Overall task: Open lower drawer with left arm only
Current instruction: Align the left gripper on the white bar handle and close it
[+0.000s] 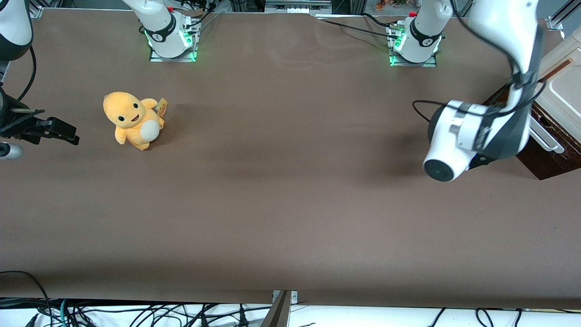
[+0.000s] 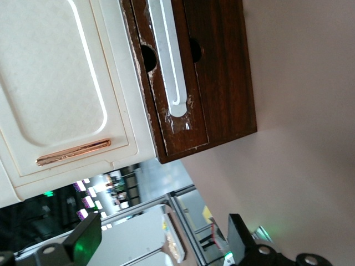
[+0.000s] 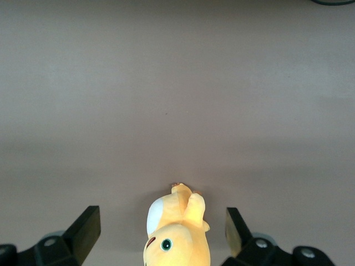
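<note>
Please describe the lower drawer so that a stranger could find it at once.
At the working arm's end of the table stands a small cabinet with a cream panel. Below that panel is the lower drawer, dark brown wood with a long silver bar handle. The left gripper hovers in front of it, fingers open.

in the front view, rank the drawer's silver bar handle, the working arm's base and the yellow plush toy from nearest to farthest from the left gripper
The left gripper is open, hidden under its arm in front of the cabinet.
1. Silver bar handle, on the lower drawer, beside the wrist.
2. Working arm's base, farther from the camera.
3. Yellow plush toy, toward the parked arm's end.
</note>
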Robot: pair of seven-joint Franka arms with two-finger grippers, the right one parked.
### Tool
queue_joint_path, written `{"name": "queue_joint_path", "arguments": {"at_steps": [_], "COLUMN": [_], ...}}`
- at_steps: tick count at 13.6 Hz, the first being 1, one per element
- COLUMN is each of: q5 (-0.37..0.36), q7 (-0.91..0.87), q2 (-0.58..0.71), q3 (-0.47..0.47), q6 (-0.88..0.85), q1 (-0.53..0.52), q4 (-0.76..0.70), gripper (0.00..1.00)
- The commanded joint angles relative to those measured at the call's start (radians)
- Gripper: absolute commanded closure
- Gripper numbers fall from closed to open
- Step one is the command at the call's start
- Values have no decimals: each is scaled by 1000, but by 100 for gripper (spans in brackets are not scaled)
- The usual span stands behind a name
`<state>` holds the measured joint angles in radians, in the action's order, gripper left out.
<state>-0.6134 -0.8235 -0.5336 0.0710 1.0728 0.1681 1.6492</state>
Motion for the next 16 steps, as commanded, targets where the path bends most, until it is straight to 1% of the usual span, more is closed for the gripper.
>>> {"name": "queue_joint_path", "arguments": {"at_steps": [1, 2, 3, 5, 6, 8, 10, 11, 12, 13, 14, 16], "q5": [-58, -104, -167, -244, -270, -287, -350, -365, -373, -409, -434, -437], "q7": [-66, -90, -91, -95, -97, -97, -97, -97, -97, -89, -82, -80], "q2": [-133, -173, -199, -230, -244, -253, -247, -244, -243, -243, -243, -243], "q3": [-7, -7, -7, -10, -10, -10, -10, -10, -10, -7, -7, -7], "q6": [-33, -33, -33, -31, -30, -13, 39, 45, 52, 76, 91, 105], "q1": [-2, -7, -9, -31, -60, -137, -159, -180, -215, -240, -248, -269], "q4": [-23, -19, -17, 0, 4, 14, 67, 86, 86, 87, 87, 87], "gripper": [0, 0, 0, 0, 0, 0, 0, 0, 0, 1, 4, 16]}}
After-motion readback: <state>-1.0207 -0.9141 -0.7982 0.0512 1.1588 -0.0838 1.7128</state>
